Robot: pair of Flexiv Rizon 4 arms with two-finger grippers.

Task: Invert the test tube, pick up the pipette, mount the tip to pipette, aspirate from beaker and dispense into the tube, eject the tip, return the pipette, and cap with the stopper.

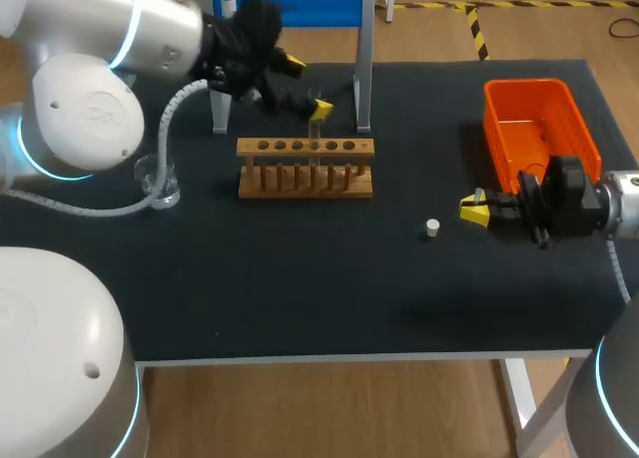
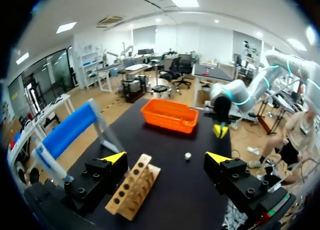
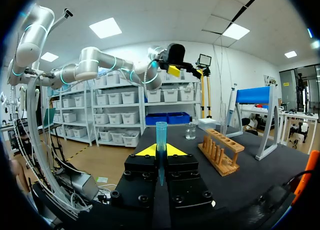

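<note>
A clear test tube [image 1: 314, 144] stands in the wooden rack [image 1: 305, 166] at the table's back middle. My left gripper [image 1: 306, 87] hangs open just above and behind the rack, nothing between its fingers; in its wrist view the rack [image 2: 132, 190] lies under the left gripper [image 2: 167, 159]. My right gripper [image 1: 475, 210] rests low at the right, shut on a blue pipette tip [image 3: 161, 135] that stands upright between its fingers. A small white stopper [image 1: 431, 228] lies on the mat just left of it. A glass beaker [image 1: 160, 179] stands left of the rack.
An orange basket [image 1: 534, 129] sits at the back right, close behind my right arm. A blue pipette stand [image 1: 295, 7] rises behind the rack and my left gripper. Bare dark mat [image 1: 300, 278] runs along the table's front.
</note>
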